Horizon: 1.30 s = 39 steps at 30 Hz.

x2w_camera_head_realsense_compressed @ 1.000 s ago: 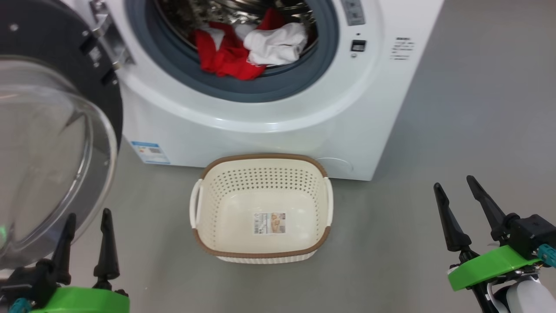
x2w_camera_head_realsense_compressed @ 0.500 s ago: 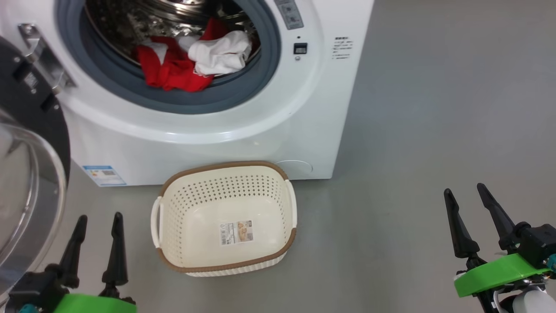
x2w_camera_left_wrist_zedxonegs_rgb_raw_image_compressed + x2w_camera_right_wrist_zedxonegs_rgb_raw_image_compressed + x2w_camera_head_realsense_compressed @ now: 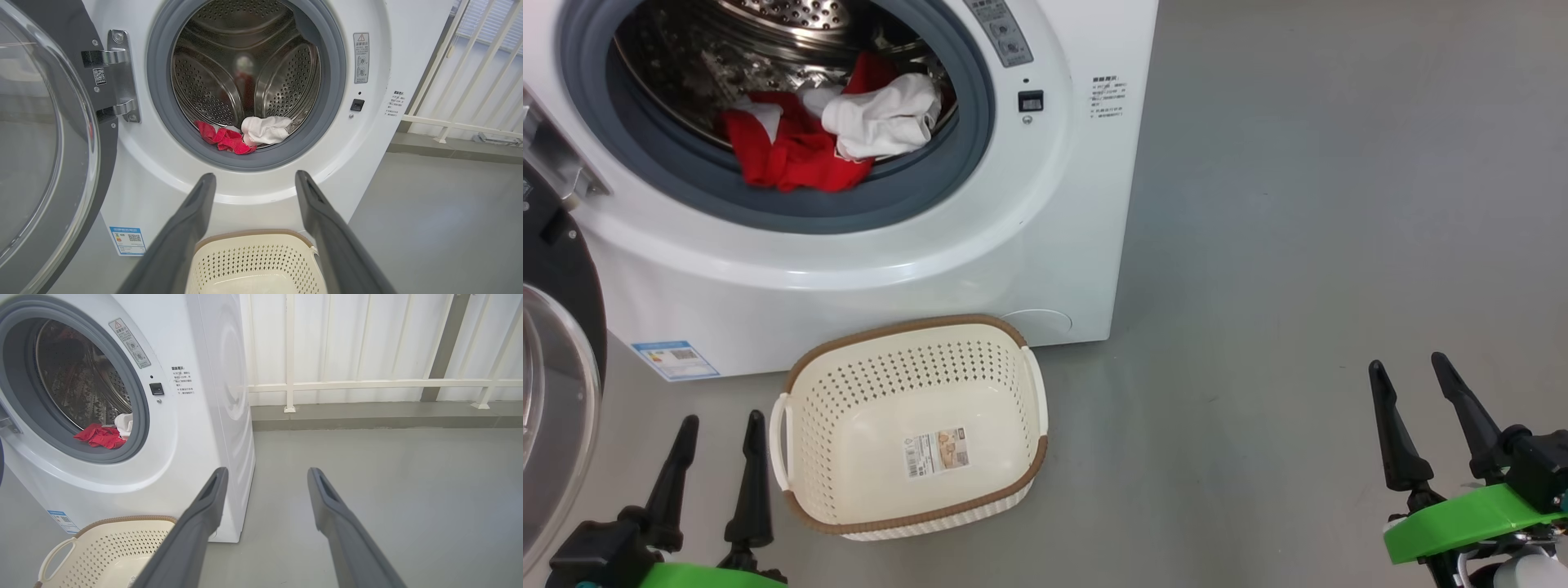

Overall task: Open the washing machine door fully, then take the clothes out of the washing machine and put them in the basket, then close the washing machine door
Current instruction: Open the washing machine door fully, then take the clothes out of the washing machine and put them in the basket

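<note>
Clothes [image 3: 784, 155] well apart from left end effector [image 3: 724, 418], right end effector [image 3: 1407, 362]; both wide, empty

Looks like a bare laundry corner: white washing machine [image 3: 196, 416] on plain grey floor [image 3: 408, 477], white railing [image 3: 367, 383] along a pale wall [image 3: 359, 343] behind.

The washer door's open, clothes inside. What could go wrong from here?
The red and white clothes lie bunched on the grey rubber ring; one grab may drag both, dropping one on the floor. The basket is small, so a hanging garment might miss it. The open door stands beside the left jaws, which could bump it reaching in.
</note>
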Motion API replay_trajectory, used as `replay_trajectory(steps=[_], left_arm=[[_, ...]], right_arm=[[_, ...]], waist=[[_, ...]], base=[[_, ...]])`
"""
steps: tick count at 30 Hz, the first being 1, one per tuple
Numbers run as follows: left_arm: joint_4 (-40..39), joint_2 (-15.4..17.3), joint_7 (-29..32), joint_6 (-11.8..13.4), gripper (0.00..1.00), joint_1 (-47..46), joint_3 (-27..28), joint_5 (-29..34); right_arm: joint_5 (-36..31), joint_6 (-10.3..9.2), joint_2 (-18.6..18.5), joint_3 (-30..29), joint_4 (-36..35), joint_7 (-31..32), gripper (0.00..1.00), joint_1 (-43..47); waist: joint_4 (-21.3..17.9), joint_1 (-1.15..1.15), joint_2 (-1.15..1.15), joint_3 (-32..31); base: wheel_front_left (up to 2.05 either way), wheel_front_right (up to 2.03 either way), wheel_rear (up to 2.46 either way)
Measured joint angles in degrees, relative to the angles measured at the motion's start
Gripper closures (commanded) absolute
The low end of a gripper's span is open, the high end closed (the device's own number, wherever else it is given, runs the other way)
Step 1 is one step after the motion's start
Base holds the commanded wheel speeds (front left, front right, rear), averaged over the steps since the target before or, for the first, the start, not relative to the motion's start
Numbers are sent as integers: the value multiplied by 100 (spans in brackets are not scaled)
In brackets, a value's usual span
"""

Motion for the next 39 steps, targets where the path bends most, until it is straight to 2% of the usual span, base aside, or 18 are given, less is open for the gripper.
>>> replay_trajectory(steps=[39], left_arm=[[-65, -69, 0, 0, 0, 1, 53, 1]], right_arm=[[-19, 0, 44, -16, -53, 0, 0, 1]], waist=[[98, 0, 0, 25]], base=[[5, -7, 2]])
